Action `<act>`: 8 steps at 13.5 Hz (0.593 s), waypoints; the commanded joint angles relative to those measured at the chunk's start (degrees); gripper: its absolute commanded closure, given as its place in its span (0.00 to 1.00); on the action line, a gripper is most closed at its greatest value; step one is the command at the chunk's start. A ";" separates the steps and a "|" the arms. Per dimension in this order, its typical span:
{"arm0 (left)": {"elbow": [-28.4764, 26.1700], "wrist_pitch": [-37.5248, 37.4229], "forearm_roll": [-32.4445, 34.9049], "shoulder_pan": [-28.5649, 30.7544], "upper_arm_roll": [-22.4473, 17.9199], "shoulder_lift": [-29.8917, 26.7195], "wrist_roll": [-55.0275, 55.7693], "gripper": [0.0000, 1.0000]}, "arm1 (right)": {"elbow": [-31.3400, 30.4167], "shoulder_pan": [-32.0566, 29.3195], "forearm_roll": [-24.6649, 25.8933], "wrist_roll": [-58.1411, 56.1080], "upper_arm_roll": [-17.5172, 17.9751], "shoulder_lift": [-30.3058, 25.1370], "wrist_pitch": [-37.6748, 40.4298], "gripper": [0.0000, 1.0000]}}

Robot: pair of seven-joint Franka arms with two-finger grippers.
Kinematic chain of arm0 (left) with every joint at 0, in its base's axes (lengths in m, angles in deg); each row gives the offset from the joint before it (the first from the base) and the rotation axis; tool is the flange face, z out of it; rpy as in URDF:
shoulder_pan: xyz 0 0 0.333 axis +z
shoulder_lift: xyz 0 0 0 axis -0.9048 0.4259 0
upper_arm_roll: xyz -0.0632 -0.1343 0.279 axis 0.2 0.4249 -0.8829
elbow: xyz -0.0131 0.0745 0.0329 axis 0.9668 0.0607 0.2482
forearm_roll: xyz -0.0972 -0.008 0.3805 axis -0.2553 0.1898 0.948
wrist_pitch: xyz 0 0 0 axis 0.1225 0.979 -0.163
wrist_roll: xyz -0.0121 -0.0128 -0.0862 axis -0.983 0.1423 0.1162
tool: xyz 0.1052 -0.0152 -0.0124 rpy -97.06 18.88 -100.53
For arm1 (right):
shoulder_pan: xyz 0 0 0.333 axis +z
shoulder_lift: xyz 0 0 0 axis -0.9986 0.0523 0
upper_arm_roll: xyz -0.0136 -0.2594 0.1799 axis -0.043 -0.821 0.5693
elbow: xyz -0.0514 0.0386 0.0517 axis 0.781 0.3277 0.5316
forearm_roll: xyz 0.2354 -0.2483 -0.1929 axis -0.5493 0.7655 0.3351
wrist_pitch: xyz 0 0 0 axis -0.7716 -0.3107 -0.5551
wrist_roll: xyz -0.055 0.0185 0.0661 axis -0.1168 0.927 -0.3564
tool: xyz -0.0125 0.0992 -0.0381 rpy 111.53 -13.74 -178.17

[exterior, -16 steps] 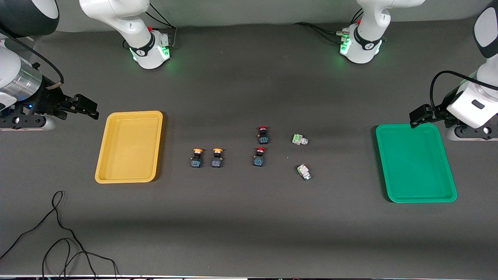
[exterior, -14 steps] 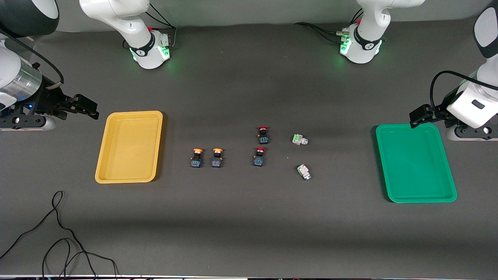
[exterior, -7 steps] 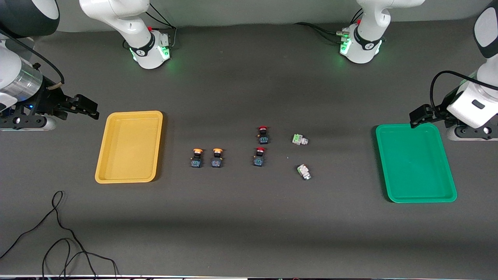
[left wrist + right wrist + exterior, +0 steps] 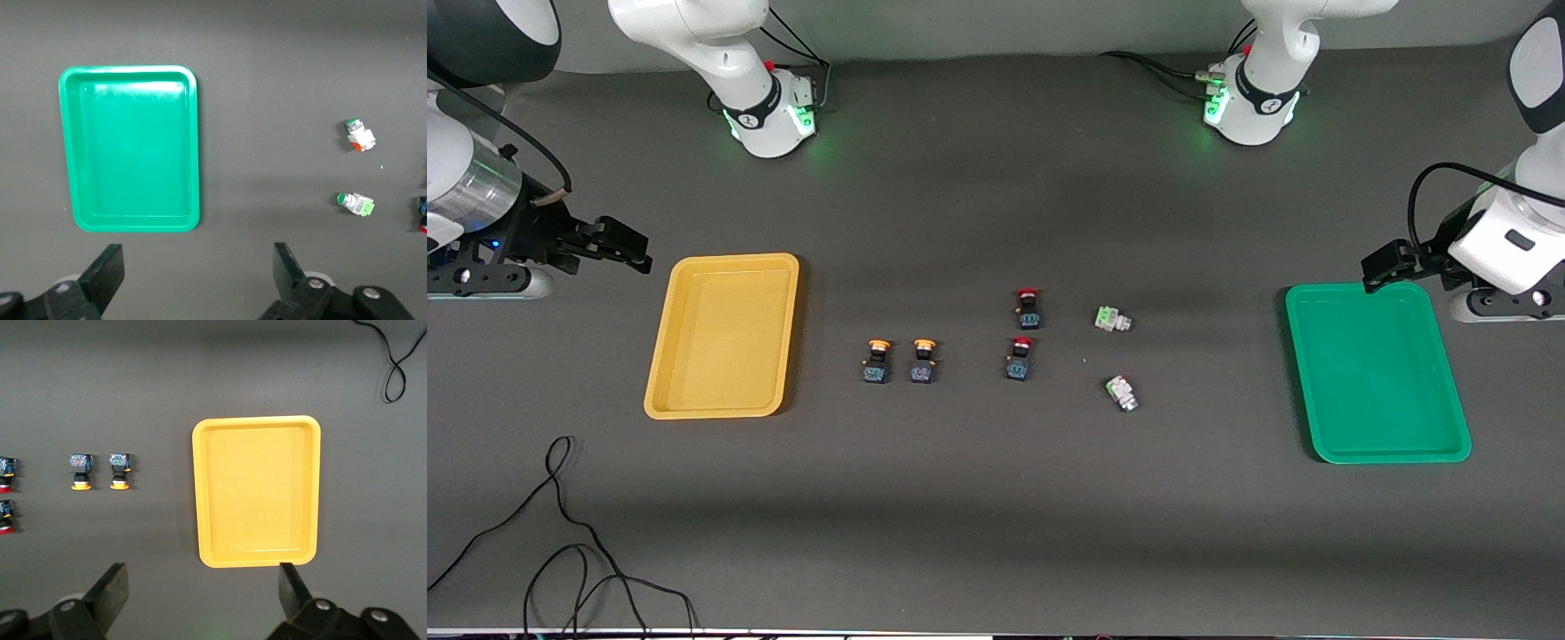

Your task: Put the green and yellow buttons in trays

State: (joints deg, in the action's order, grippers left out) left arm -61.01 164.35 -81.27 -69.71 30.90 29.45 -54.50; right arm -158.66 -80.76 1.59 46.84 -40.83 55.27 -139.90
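From my station, both trays sit with nothing in them: the green tray [image 4: 1376, 449] at the left arm's end, the yellow tray [image 4: 720, 404] at the right arm's. Between them lie the green buttons [image 4: 1120, 393] and yellow buttons [image 4: 899, 361]. Nothing on the table has shifted since the earlier frame. The left gripper [image 4: 199, 275] and right gripper [image 4: 203, 595] wait spread wide, each above the table beside its tray.

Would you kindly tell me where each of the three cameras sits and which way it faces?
Front view: high across the table, facing both bases; shows both arms, the yellow tray, green tray and all the buttons.
Left wrist view: looks down past the open left gripper at the green tray and two green buttons.
Right wrist view: looks down past the open right gripper at the yellow tray and two yellow buttons.
The front view shares each tray with one wrist view.
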 commanded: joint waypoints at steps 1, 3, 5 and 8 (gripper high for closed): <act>-1.71 -0.69 -0.39 -2.36 0.31 -0.74 8.65 0.01 | -0.40 0.36 0.60 -0.10 -0.34 -0.67 -0.02 0.00; -3.02 0.18 -0.48 -5.00 0.40 -0.56 16.29 0.01 | -0.40 0.35 0.60 -0.02 -0.34 -0.59 -0.02 0.00; -4.78 1.50 -3.70 -7.81 0.40 -0.13 29.78 0.01 | -0.40 0.35 0.60 -0.02 -0.34 -0.59 -0.02 0.00; -10.39 9.90 -7.51 -12.98 0.40 0.14 46.96 0.01 | -0.40 0.35 0.60 0.07 -0.34 -0.59 0.07 0.00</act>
State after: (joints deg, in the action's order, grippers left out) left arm -66.99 168.51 -87.46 -78.85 32.04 30.33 -16.49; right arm -158.66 -80.77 1.59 46.84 -40.86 55.27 -139.90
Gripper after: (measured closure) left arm 0.004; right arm 0.000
